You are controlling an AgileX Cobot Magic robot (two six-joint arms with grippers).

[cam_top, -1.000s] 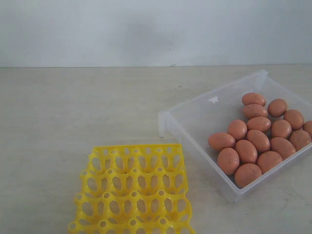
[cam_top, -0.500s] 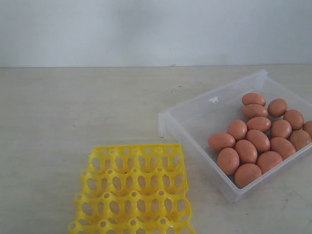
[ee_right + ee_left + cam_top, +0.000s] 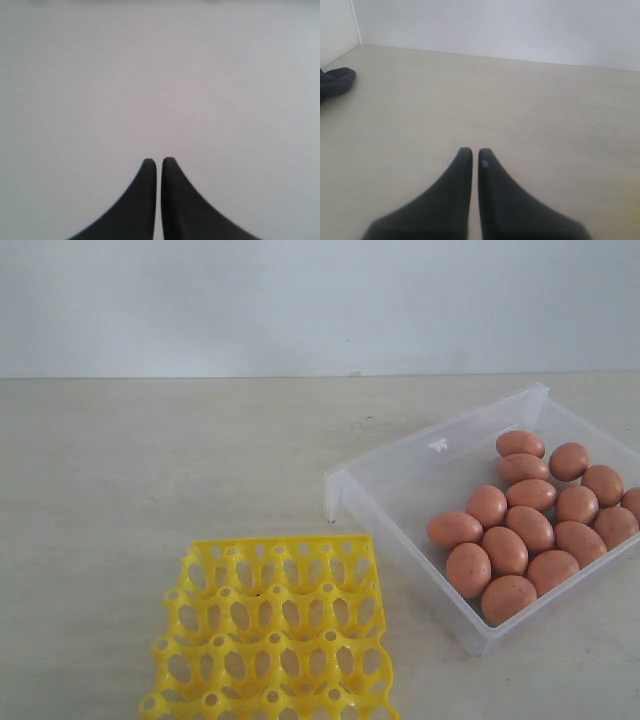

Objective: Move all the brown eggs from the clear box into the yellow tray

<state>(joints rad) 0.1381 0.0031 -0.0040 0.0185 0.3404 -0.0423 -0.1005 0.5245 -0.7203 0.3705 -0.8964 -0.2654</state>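
Several brown eggs (image 3: 531,527) lie packed together in the near right part of the clear box (image 3: 400,475), which sits at the right of the table in the exterior view. The yellow tray (image 3: 270,630) rests at the front centre with its sockets bare. Neither gripper appears in the exterior view. In the left wrist view my left gripper (image 3: 471,151) is shut with nothing in it, above bare table. In the right wrist view my right gripper (image 3: 158,161) is shut and holds nothing, facing a plain pale surface.
A pale wall runs behind the beige table (image 3: 150,470). In the left wrist view a dark object (image 3: 335,82) lies on the table near a wall corner.
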